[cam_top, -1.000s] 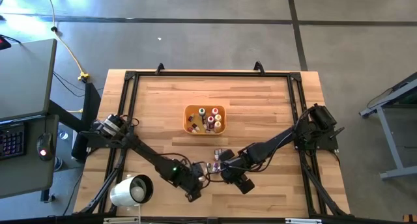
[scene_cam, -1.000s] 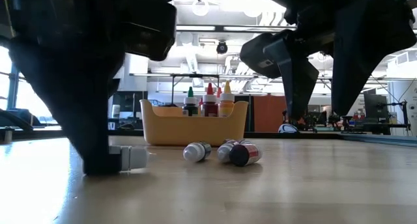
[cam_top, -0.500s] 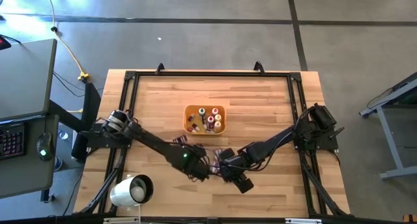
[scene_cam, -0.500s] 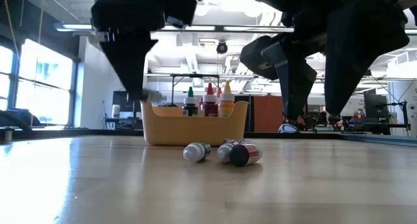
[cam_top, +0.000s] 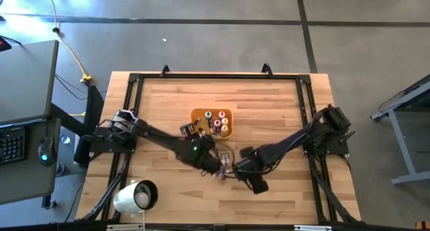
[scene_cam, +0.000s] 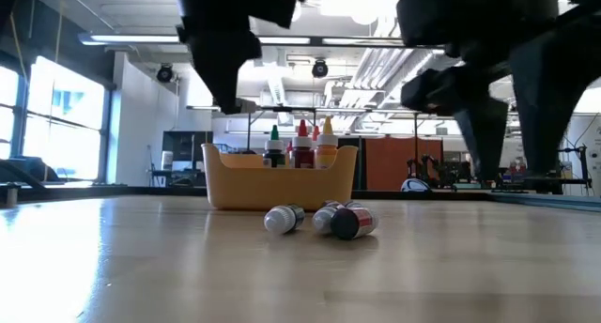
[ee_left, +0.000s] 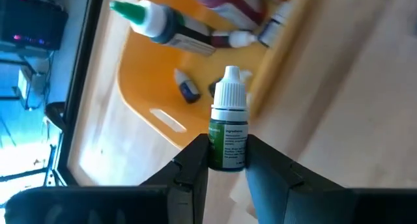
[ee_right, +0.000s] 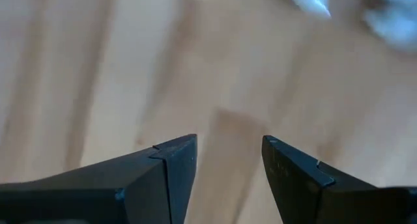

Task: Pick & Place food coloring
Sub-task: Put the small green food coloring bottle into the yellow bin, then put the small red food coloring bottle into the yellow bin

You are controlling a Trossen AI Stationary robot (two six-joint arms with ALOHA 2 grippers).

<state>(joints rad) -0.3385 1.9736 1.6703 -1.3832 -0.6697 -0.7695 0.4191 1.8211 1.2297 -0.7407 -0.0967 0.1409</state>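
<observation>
Fingers of my left arm are pinched tight on a small green-labelled dropper bottle with a white cap, cap pointing away from the fingertips with the bottle on its side; the square orange plastic tray, already holding other bottles, lies just beyond it. Fingers of my right arm stand wide apart with nothing between them, only bare wooden table ahead, likely readied for the loose bottles lying on their sides near the tray's front.
</observation>
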